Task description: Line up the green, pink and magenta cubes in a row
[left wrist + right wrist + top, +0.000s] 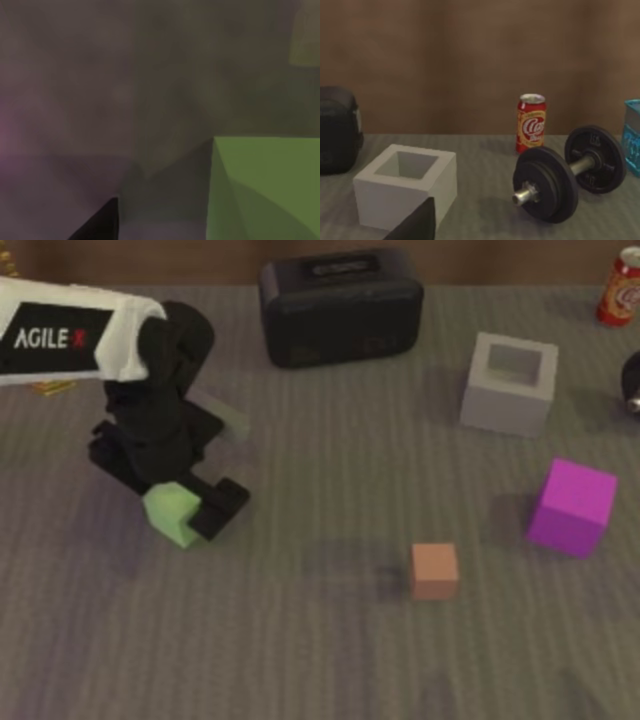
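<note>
The left gripper (pixel 185 512) is down at the table (pixel 320 640) at about nine o'clock from its middle, its black jaws set on either side of the light green solid cube (pixel 172 514). From above they look still open around it, one finger along the cube's right face and the rest of the hand covering its far side; whether the cube is lifted or resting on the table I cannot tell. In the left wrist view the green cube (pixel 265 190) fills the near corner beside one dark fingertip (pixel 100 225).

The small salmon-pink solid cube (pixel 434 571) sits at about five o'clock from the middle, and the larger bright magenta solid cube (pixel 572 507) lies beyond it at about three o'clock, the two well apart. The hollow light grey square block (pixel 509 383) stands at two o'clock, with the black speaker-like box (pixel 341 307) at twelve and the red drink can (pixel 619 288) at the far right corner.

The step in hand looks like closing on the green cube to carry it toward the row. To do it well, I would keep the grip square, raise the cube clear of the table before travelling, and set it down at nine o'clock of the pink cube, on the line that the pink and magenta cubes already suggest, without nudging the pink one.

The right arm is parked off the right edge, looking at the grey block (pixel 405 192), the can (pixel 530 122) and a black dumbbell (pixel 570 172).
</note>
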